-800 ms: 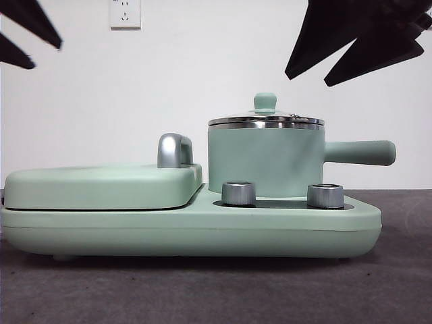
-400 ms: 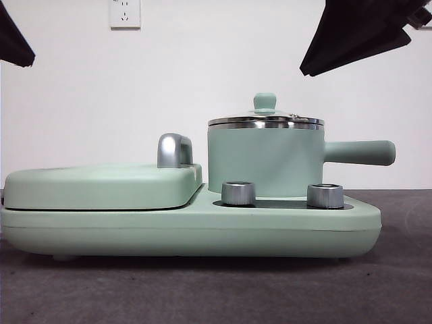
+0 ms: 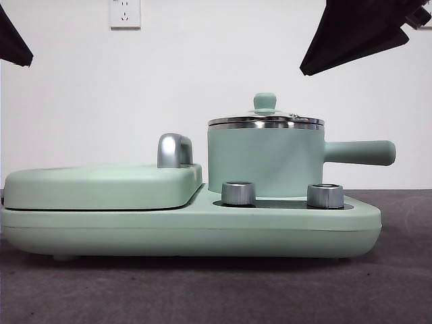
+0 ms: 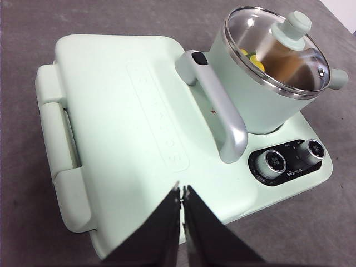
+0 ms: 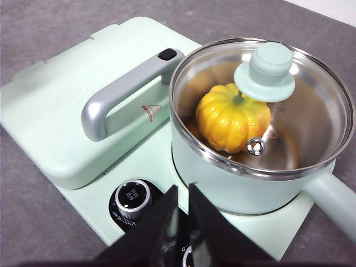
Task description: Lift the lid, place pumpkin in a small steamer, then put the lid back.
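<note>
The pumpkin [image 5: 231, 119] sits inside the small steamer [image 3: 263, 162], seen through the glass. The lid [image 3: 265, 121] lies closed on the steamer's rim, its mint-green knob on top. The steamer's long handle [image 3: 358, 152] points right in the front view. My right gripper [image 5: 182, 189] hangs shut and empty above and short of the steamer, by the appliance's knobs. My left gripper [image 4: 181, 192] is shut and empty, high over the griddle cover's near edge. In the front view both arms show only as black tips at the top corners; the left [image 3: 12, 40], the right [image 3: 351, 37].
The steamer stands on a wide mint-green appliance base [image 3: 202, 229] with two silver knobs [image 3: 238, 193]. A flat griddle cover [image 3: 101, 185] with a steel handle [image 3: 174, 150] fills its left half. Grey table all around, white wall behind.
Both grippers closed from partly open to shut between one second and half a second ago. Since then nothing has moved. The lid stays on the steamer.
</note>
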`<act>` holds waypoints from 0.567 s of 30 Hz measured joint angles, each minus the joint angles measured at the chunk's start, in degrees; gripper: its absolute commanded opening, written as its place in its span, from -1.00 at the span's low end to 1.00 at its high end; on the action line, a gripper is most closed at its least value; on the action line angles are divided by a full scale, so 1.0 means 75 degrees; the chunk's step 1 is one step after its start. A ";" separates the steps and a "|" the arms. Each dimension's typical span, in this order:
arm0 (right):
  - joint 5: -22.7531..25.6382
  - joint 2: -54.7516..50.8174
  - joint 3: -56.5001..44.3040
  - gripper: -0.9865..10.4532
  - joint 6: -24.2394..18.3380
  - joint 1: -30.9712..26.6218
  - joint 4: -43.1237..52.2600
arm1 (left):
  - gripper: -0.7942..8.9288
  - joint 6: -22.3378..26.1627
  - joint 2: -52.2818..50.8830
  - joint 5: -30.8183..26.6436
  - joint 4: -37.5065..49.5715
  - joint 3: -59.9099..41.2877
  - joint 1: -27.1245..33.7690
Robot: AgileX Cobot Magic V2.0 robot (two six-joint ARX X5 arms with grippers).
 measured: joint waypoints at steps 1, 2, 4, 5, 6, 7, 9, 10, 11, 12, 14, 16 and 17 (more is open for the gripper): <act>0.0000 0.0000 0.0000 -0.78 0.0000 0.0000 0.0000 | -0.82 0.0000 -0.0017 0.0000 -0.0009 0.0000 0.0000; -0.0003 0.0000 0.0000 -0.78 0.0000 0.0000 0.0006 | -0.82 0.0006 -0.0067 0.0000 -0.0023 -0.0003 0.0006; 0.0000 0.0000 0.0000 -0.78 0.0000 0.0000 0.0006 | -0.82 0.0207 -0.0297 -0.0003 -0.0055 -0.0026 0.0079; 0.0000 0.0000 0.0000 -0.78 0.0000 0.0000 0.0009 | -0.82 0.0329 -0.0487 -0.0009 -0.0006 -0.0076 0.0157; -0.0003 0.0000 0.0000 -0.78 0.0000 0.0000 0.0012 | -0.82 0.0440 -0.0702 -0.0038 0.0122 -0.0172 0.0277; 0.0000 0.0000 0.0000 -0.78 0.0000 0.0000 0.0012 | -0.82 0.0530 -0.0927 -0.0096 0.0309 -0.0318 0.0428; -0.0003 0.0000 0.0000 -0.78 0.0000 0.0000 0.0023 | -0.82 0.0638 -0.1413 -0.0204 0.0749 -0.0720 0.0796; -0.0003 0.0000 0.0000 -0.78 0.0000 0.0000 0.0023 | -0.82 0.0662 -0.1635 -0.0210 0.0947 -0.0930 0.0979; -0.0003 0.0000 0.0000 -0.78 0.0000 0.0000 0.0023 | -0.82 0.0688 -0.1856 -0.0219 0.1131 -0.1151 0.1169; -0.0003 0.0000 0.0000 -0.78 0.0000 0.0000 0.0026 | -0.82 0.0717 -0.2148 -0.0224 0.1373 -0.1460 0.1408; -0.0003 0.0000 0.0000 -0.78 0.0000 0.0000 0.0026 | -0.82 0.0749 -0.2579 -0.0239 0.1684 -0.1929 0.1731; -0.0003 0.0000 0.0000 -0.78 0.0000 0.0000 0.0026 | -0.82 0.0772 -0.3086 -0.0242 0.2011 -0.2483 0.2055; 0.0000 0.0000 0.0000 -0.78 0.0000 0.0000 0.0026 | -0.82 0.0772 -0.3302 -0.0251 0.2177 -0.2716 0.2174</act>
